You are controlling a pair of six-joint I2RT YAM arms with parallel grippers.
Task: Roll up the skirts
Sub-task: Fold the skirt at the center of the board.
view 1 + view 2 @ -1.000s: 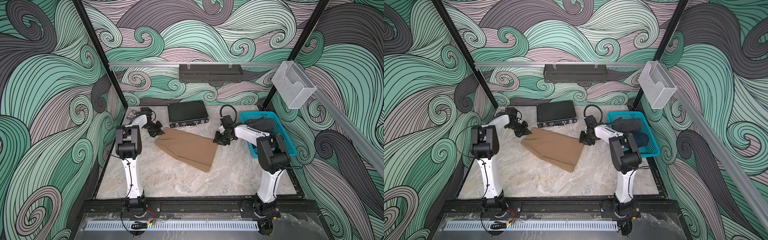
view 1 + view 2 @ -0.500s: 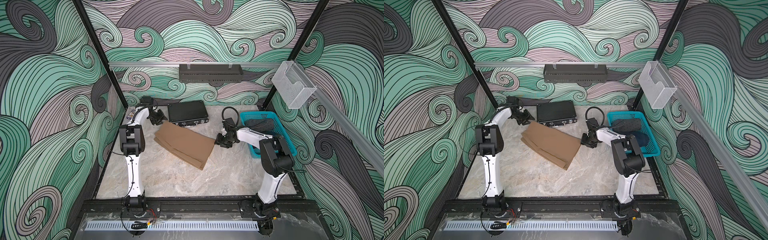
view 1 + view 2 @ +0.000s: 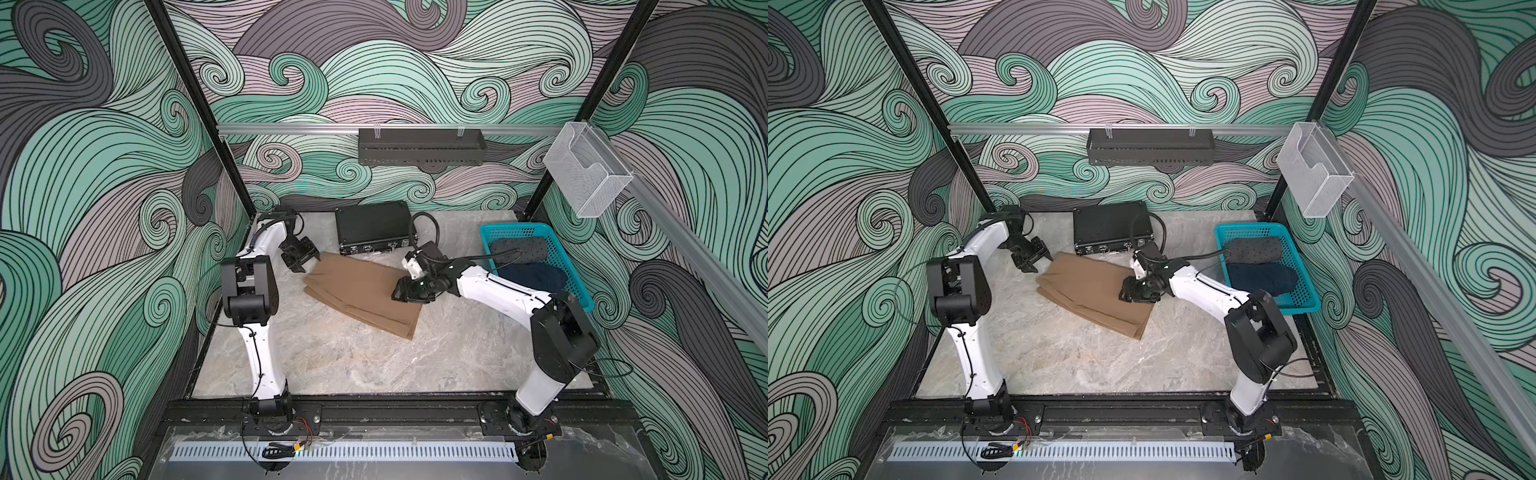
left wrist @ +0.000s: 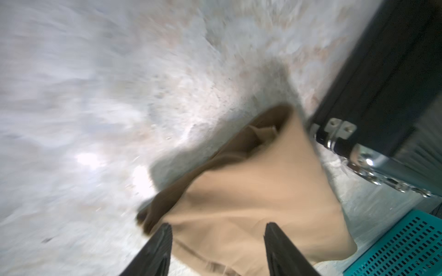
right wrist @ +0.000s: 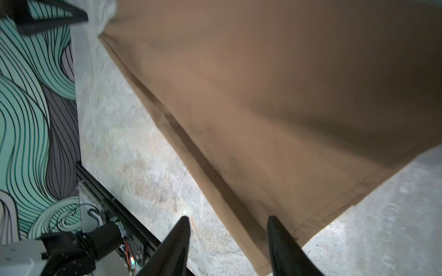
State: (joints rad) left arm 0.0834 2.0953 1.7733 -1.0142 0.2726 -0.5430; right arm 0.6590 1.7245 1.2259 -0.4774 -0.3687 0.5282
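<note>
The tan-brown skirt (image 3: 357,291) (image 3: 1088,291) lies folded flat on the marble table, in front of the black case. My left gripper (image 3: 305,261) (image 3: 1036,259) hovers open at the skirt's far-left corner, holding nothing. In the left wrist view the tan skirt (image 4: 251,191) lies past the spread fingertips (image 4: 163,236) of the left gripper (image 4: 217,229). My right gripper (image 3: 401,294) (image 3: 1127,293) is open over the skirt's right edge. In the right wrist view the right gripper (image 5: 228,222) straddles the tan skirt's (image 5: 263,95) hem corner. The dotted grey skirt (image 3: 519,248) and blue denim skirt (image 3: 536,277) sit rolled in the basket.
A black hard case (image 3: 372,226) (image 4: 382,83) stands at the back, just behind the skirt's far edge. The teal basket (image 3: 515,227) (image 4: 406,251) sits at the right. Bare marble table (image 3: 353,365) stretches in front of the skirt. A black wall rack (image 3: 419,146) hangs behind.
Both grippers have opened. The left one let go of the skirt's far-left corner. The right one moved left over the skirt, which now lies in a narrower fold.
</note>
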